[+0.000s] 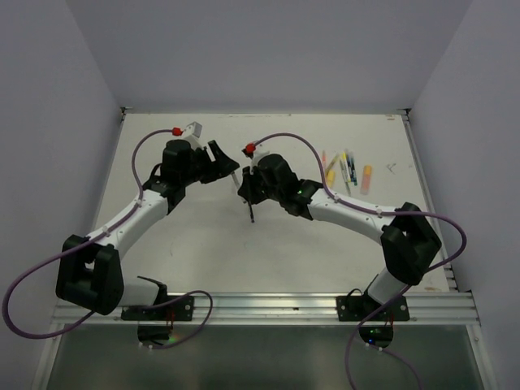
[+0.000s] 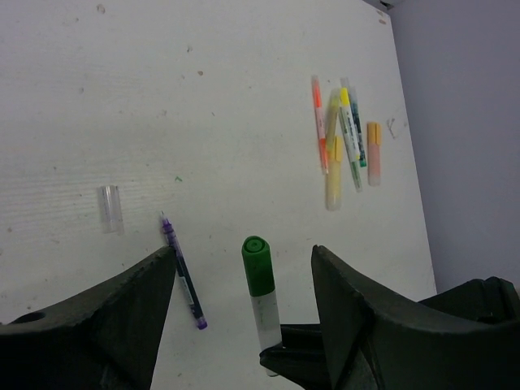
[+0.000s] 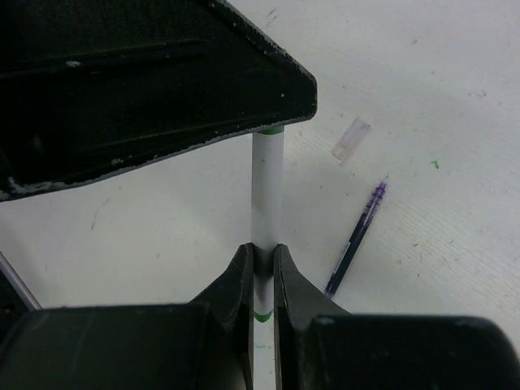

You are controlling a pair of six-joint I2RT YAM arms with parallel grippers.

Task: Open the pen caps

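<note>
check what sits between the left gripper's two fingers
The green cap of a white pen held by the right gripper. The left gripper stands open, a gap on each side of the cap; the left wrist view shows it.

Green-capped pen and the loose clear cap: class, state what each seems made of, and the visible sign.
The green-capped pen: probably plastic, smooth opaque green cap, frosted whitish barrel. The clear cap: likely transparent plastic, the white table showing through it.
</note>
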